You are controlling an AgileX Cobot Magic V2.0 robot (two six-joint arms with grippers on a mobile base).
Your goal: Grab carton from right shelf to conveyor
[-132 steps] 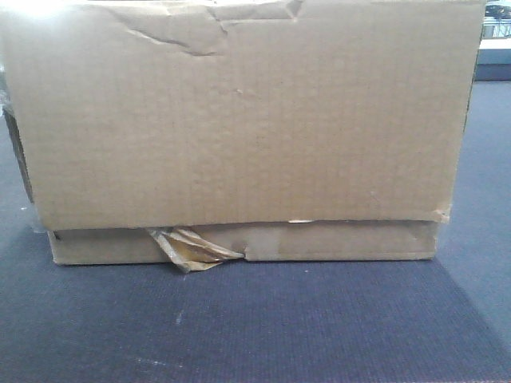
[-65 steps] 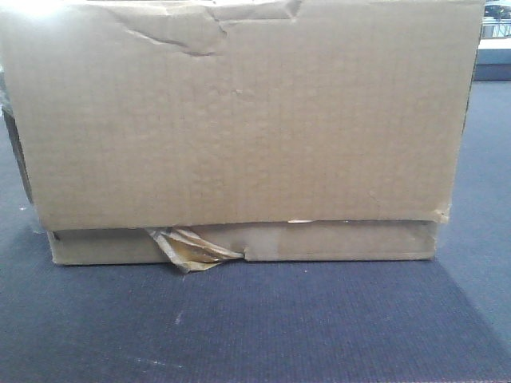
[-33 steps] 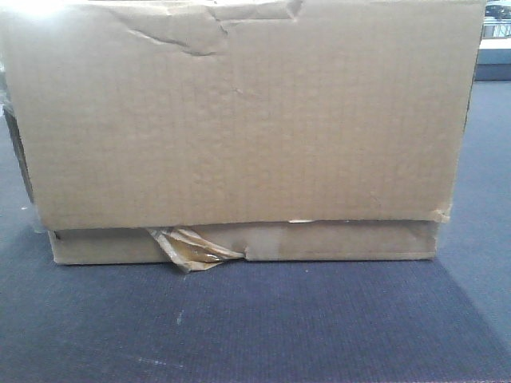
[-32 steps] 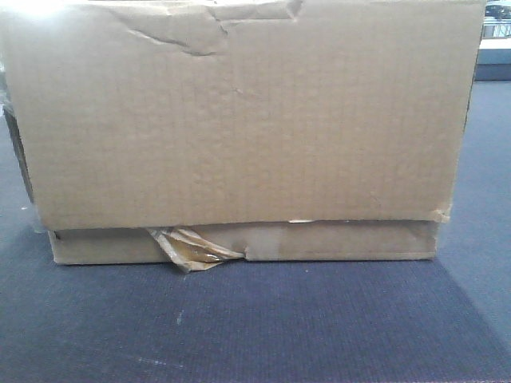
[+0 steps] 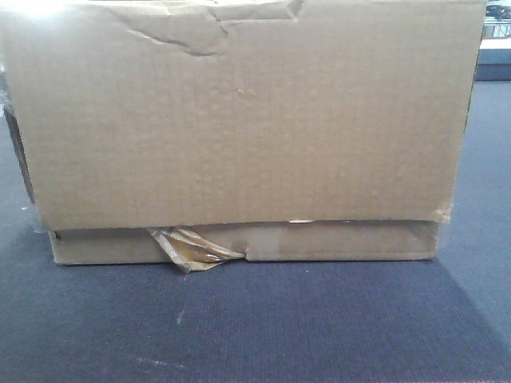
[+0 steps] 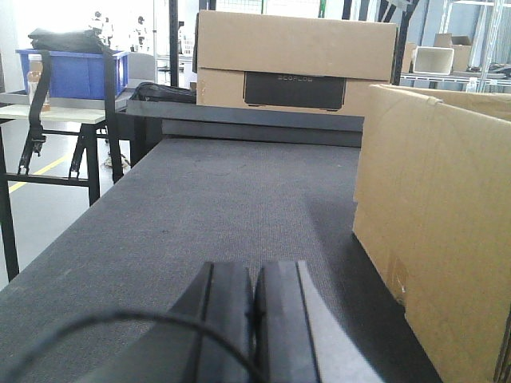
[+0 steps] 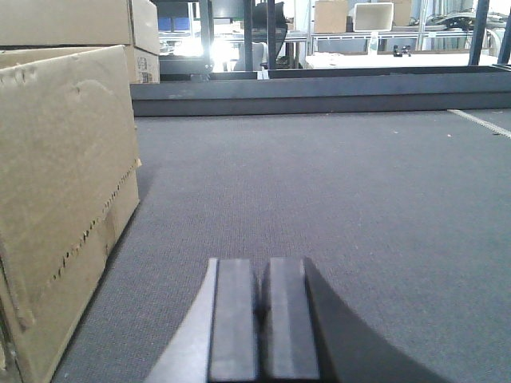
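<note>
The carton (image 5: pixel 239 120) is a big brown cardboard box that fills most of the front view, with amber tape (image 5: pixel 192 249) crumpled at its lower flap strip. It rests on the dark grey-blue ribbed conveyor (image 5: pixel 255 319). In the left wrist view the carton (image 6: pixel 439 223) stands to the right of my left gripper (image 6: pixel 255 275), which is shut, empty and apart from it. In the right wrist view the carton (image 7: pixel 60 183) stands to the left of my right gripper (image 7: pixel 261 271), also shut, empty and apart from it. The right shelf is out of view.
A second carton (image 6: pixel 295 68) with a dark label sits at the belt's far end beyond a raised dark rail (image 6: pixel 255 124). A blue bin (image 6: pixel 76 72) stands on a table at the left, over light floor with a yellow line (image 6: pixel 36 171).
</note>
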